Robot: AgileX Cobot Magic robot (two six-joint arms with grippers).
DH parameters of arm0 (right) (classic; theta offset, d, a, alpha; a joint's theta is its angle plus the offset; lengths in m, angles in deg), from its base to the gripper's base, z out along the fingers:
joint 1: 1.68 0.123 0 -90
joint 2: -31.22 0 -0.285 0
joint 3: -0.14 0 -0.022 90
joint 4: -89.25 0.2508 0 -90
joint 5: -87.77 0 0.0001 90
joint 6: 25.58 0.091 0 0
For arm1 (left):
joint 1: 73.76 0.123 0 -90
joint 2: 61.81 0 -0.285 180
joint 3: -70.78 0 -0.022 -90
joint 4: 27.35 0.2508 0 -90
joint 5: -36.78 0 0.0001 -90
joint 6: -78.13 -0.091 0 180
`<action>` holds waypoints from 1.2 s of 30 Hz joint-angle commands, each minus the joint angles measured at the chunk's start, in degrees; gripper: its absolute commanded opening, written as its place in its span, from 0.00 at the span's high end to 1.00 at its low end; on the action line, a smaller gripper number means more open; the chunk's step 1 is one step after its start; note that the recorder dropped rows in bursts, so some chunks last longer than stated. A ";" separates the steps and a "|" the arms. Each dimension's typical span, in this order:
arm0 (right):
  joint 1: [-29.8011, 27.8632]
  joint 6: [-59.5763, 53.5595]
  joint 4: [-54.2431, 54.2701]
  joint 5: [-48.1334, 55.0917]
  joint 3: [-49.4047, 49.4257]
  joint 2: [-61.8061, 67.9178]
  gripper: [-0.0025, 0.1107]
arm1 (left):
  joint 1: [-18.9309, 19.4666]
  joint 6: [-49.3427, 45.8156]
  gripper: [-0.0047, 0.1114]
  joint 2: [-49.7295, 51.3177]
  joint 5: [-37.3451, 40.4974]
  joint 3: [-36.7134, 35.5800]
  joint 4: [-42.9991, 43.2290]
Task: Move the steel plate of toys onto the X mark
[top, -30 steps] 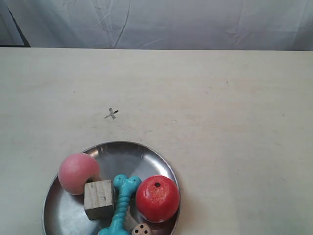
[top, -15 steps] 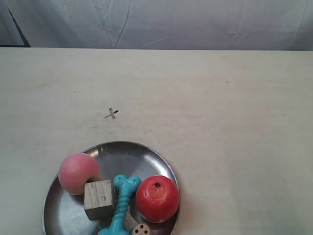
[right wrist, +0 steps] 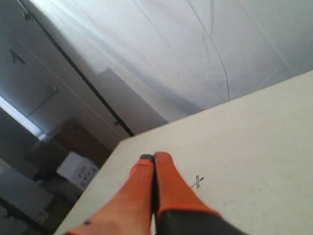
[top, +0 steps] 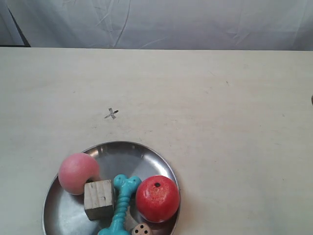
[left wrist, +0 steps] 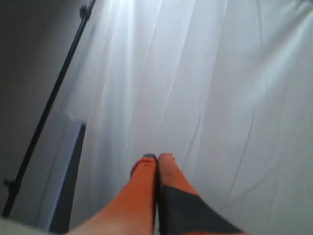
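Note:
The steel plate [top: 146, 155] lies at the near left of the table in the exterior view, partly cut off by the frame's bottom edge. In it sit a pink ball [top: 77, 173], a red apple-like ball [top: 157, 198], a teal bone [top: 122, 202], a pale wooden cube [top: 99, 199] and a small die [top: 141, 228]. The X mark [top: 111, 114] is drawn on the bare table a little beyond the plate. My right gripper [right wrist: 154, 157] is shut and empty, with the X mark [right wrist: 197, 182] on the table beyond it. Shut and empty too, my left gripper [left wrist: 157, 157] points at a white curtain.
A white curtain [top: 161, 22] hangs behind the table's far edge. In the right wrist view the table edge [right wrist: 105, 166] drops off to boxes [right wrist: 78, 169] on the floor. A dark sliver [top: 311, 100] shows at the exterior view's right border.
A dark sliver has appeared at the exterior view's right border. The plate and toys have not moved.

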 commanded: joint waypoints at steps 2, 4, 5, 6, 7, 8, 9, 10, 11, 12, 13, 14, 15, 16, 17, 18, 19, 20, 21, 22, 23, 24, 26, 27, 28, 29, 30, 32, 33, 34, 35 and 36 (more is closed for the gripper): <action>0.22 -0.69 -10.94 13.52 -13.08 16.03 0.99 | -0.09 0.22 0.96 19.97 19.81 9.87 -2.26; 0.22 0.66 -15.78 20.17 -17.31 25.57 0.99 | -0.34 0.22 0.96 30.04 28.21 13.04 -6.48; 0.22 0.63 -15.08 21.71 -17.83 28.68 0.99 | -0.78 0.22 0.96 32.04 29.61 13.47 -8.04; 0.22 -1.03 -12.06 24.57 -18.01 34.69 0.99 | -1.79 0.22 0.96 35.99 31.43 13.85 -14.09; 0.22 -3.98 -10.89 27.01 -18.01 39.07 0.99 | -2.26 0.05 0.96 37.84 33.10 13.85 -19.35; 0.22 -5.35 -10.71 28.52 -18.01 42.00 0.99 | -2.36 -0.23 0.96 39.23 35.20 13.85 -21.69; 0.22 -6.03 -9.82 29.76 -17.22 46.83 0.99 | -2.36 -2.47 0.96 41.45 38.66 13.85 -24.88; 0.22 -6.15 -9.64 29.91 -16.67 49.23 0.99 | -2.36 -4.32 0.96 42.39 40.02 13.85 -25.98; 0.22 -8.41 -8.40 29.50 -15.35 52.78 0.99 | -2.36 -8.01 0.96 43.74 41.70 13.85 -26.54; 0.22 -9.35 -7.24 28.70 -14.35 54.25 0.99 | -2.36 -9.78 0.96 44.29 41.71 13.72 -26.54; 0.22 -11.72 -3.49 26.03 -12.16 56.27 0.99 | -2.36 -12.29 0.96 45.05 41.71 13.08 -26.54; 0.22 -14.06 -0.95 25.24 -11.00 56.97 0.99 | -2.36 -12.99 0.96 45.34 41.57 12.95 -26.20; 0.22 -19.10 3.80 25.00 -9.06 58.02 0.99 | -2.36 -15.81 0.96 45.98 41.21 12.42 -24.55; 0.22 -21.29 5.72 24.88 -8.33 58.50 0.99 | -2.36 -16.67 0.96 46.23 41.21 12.42 -23.74; 0.22 -22.76 6.66 24.42 -7.95 59.03 0.99 | -2.36 -16.64 0.96 46.51 41.21 12.27 -23.26; 0.22 -23.71 6.83 23.36 -7.47 59.65 0.99 | -2.36 -15.32 0.96 46.78 41.21 12.10 -24.01; 0.22 -24.39 6.83 21.88 -7.28 60.23 0.99 | -2.36 -14.45 0.96 47.29 41.04 12.00 -25.32; 0.34 -25.01 6.65 20.76 -6.96 60.89 0.99 | -2.36 -14.45 0.96 47.86 40.48 11.50 -27.20; 0.63 -25.31 6.65 19.57 -6.86 61.61 0.99 | -2.36 -14.56 0.96 48.50 40.01 10.98 -29.72; 1.96 -25.31 6.51 19.30 -6.86 63.10 0.99 | -2.36 -16.46 0.96 49.91 40.40 10.05 -34.80; 2.94 -25.31 6.51 19.42 -6.86 63.66 0.99 | -2.36 -19.16 0.96 50.82 41.29 9.57 -36.45; 4.36 -25.31 6.51 19.42 -6.86 64.30 0.99 | -2.36 -22.01 0.96 51.61 42.25 9.25 -37.10; 7.47 -25.43 6.51 19.07 -6.86 65.47 0.99 | -2.36 -28.73 0.96 53.53 43.58 8.49 -37.14; 10.30 -25.43 6.51 16.47 -6.86 66.62 0.99 | -2.36 -30.35 0.96 55.13 42.72 7.53 -37.14; 11.20 -25.43 6.30 14.87 -6.86 67.08 0.99 | -2.36 -30.34 0.96 55.85 41.84 7.26 -37.66; 12.10 -25.43 6.37 12.59 -6.86 67.52 0.99 | -2.36 -30.34 0.96 56.42 41.23 7.14 -37.94; 12.72 -25.43 6.37 11.02 -6.86 67.85 0.99 | -2.36 -30.34 0.96 57.02 41.05 7.02 -38.04; 13.28 -25.43 6.74 10.13 -6.86 68.38 0.99 | -2.36 -30.34 0.96 57.87 41.21 7.02 -37.93; 13.28 -25.43 6.98 10.50 -6.86 68.78 0.99 | -2.36 -30.34 0.96 58.23 41.60 7.02 -37.93; 13.28 -25.43 7.33 10.63 -6.86 69.05 0.99 | -2.36 -30.34 0.96 58.83 42.15 6.91 -38.25; 13.28 -25.43 7.64 10.92 -6.86 69.31 0.99 | -2.36 -30.12 0.96 59.40 42.55 6.72 -38.74; 13.28 -25.43 7.91 11.14 -6.86 69.76 0.99 | -2.36 -29.21 0.96 60.14 42.85 6.40 -39.44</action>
